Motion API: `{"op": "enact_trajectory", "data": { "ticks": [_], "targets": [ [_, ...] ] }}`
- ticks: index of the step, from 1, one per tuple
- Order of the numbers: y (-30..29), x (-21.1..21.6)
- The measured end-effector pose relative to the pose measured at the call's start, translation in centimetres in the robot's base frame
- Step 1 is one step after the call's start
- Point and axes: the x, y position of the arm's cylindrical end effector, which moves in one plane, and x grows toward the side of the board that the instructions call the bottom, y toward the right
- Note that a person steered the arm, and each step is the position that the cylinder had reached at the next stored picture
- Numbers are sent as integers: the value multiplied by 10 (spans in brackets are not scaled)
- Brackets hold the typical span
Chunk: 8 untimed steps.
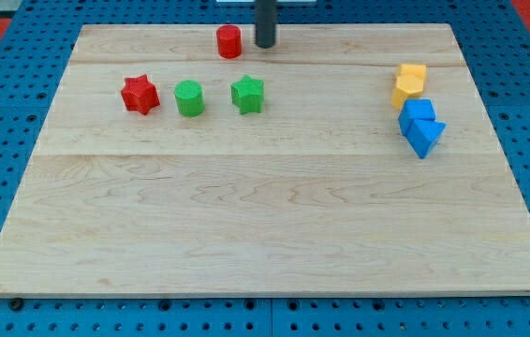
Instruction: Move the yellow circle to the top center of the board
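Two yellow blocks sit touching each other at the view's right, an upper one (413, 77) and a lower one (404, 95). I cannot tell which of them is the circle. My tip (264, 44) is at the top centre of the board, just right of a red cylinder (228, 41) with a small gap between them. The tip is far to the left of the yellow blocks and touches no block.
A blue cube (417, 114) and a blue triangle (425, 138) sit just below the yellow blocks. A red star (139, 95), a green circle (189, 97) and a green star (246, 94) form a row at upper left. The wooden board (265, 225) lies on a blue pegboard.
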Motion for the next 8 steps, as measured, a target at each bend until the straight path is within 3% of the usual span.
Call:
{"op": "enact_trajectory", "data": {
  "ticks": [2,3,5,7,8],
  "targets": [
    [-114,6],
    [-118,15],
    [124,19],
    [296,32],
    [296,81]
  ]
}}
